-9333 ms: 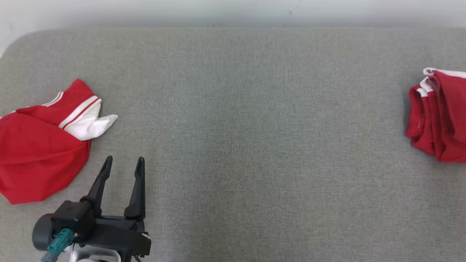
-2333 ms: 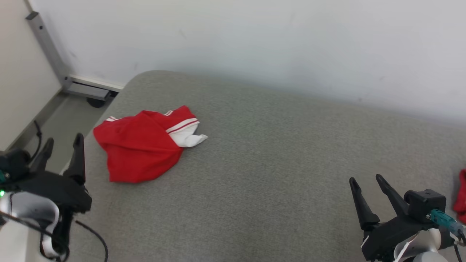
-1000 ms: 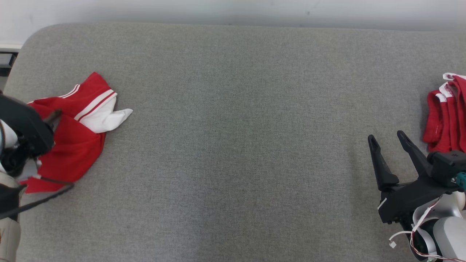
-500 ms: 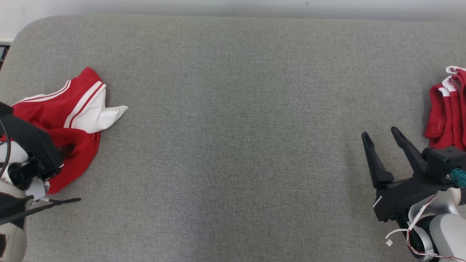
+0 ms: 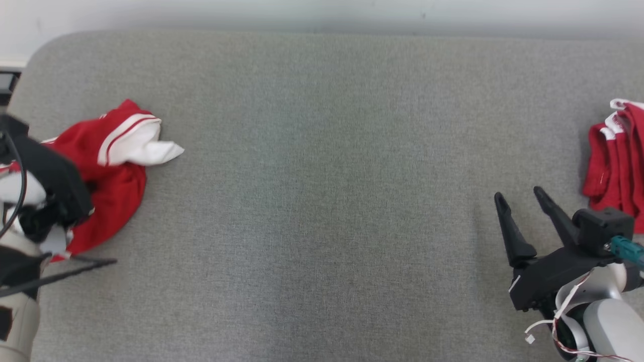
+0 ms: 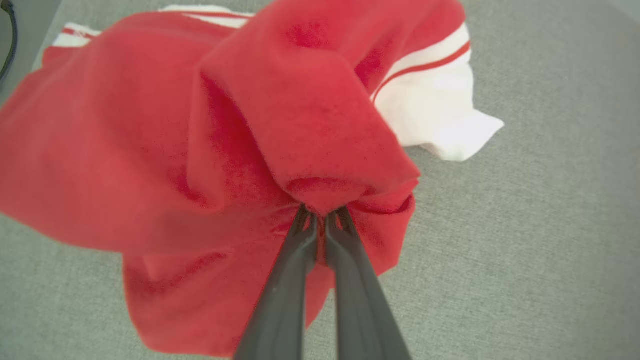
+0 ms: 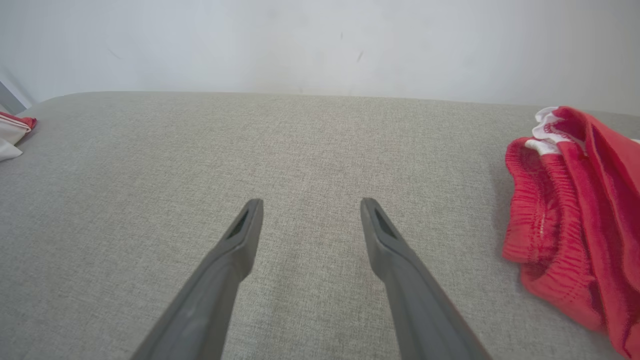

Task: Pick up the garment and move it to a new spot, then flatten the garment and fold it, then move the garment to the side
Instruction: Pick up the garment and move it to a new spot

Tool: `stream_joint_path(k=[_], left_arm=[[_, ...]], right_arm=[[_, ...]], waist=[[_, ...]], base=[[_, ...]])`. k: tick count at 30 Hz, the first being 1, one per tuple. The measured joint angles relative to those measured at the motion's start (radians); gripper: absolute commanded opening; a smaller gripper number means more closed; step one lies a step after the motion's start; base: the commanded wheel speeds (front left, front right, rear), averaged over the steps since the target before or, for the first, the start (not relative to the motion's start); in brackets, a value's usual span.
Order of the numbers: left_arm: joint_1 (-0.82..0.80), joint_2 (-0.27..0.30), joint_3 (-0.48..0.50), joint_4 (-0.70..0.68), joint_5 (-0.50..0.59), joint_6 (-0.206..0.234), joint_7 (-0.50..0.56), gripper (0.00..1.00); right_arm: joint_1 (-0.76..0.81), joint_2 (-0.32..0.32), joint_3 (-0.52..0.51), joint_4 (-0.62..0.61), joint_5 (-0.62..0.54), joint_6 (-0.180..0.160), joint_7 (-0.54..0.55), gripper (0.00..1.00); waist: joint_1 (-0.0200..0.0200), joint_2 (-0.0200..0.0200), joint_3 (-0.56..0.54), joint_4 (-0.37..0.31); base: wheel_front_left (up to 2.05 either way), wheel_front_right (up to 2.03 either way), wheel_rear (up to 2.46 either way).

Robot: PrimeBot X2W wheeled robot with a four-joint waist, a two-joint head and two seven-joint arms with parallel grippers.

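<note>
Garment [image 6: 125,135] lies bunched against the left hand [image 6: 320,216], which is clamped tight on its red fold.

Wide-spread right pincer [image 7: 311,202] above grey cushion [image 7: 125,175], red shorts [image 7: 575,215] lying at right

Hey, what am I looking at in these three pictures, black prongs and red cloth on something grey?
A two-armed robot works over a grey padded surface. The wide picture comes from a camera on its head, looking down; the other two from cameras on its wrists, looking along each pair of fingers. The left gripper is shut on a fold of the red and white garment. The right gripper is open, holding nothing. A second red garment lies at the far right.
</note>
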Motion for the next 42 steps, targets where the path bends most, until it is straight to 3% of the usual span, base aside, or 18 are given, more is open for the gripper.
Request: stream_joint_path(k=[11,27,36,42], left_arm=[[-0.007,-0.06,-0.151,-0.147,-0.103,0.0,-0.024,0.0],[0.256,-0.193,-0.504,-0.495,-0.289,0.0,-0.056,0.0],[0.303,-0.242,-0.644,-0.669,-0.307,0.0,-0.12,0.0],[0.341,-0.251,-0.683,-0.649,-0.303,0.0,-0.196,0.0]], right_arm=[[0.011,0.029,0.001,0.074,0.028,0.013,-0.035,1.0],[0.097,0.044,-0.015,0.123,0.064,0.026,-0.076,1.0],[0.152,0.043,-0.034,0.121,0.078,0.026,-0.095,1.0],[0.147,0.056,-0.019,0.108,0.079,0.026,-0.095,1.0]], waist=[[0.0,-0.0001,-0.088,0.0],[-0.0001,-0.0001,-0.201,-0.065],[-0.0002,-0.0001,-0.228,-0.103],[0.0,-0.0001,-0.212,-0.123]], base=[[0.0,0.0,0.0],[0.0,0.0,0.0],[0.0,0.0,0.0],[0.0,0.0,0.0]])
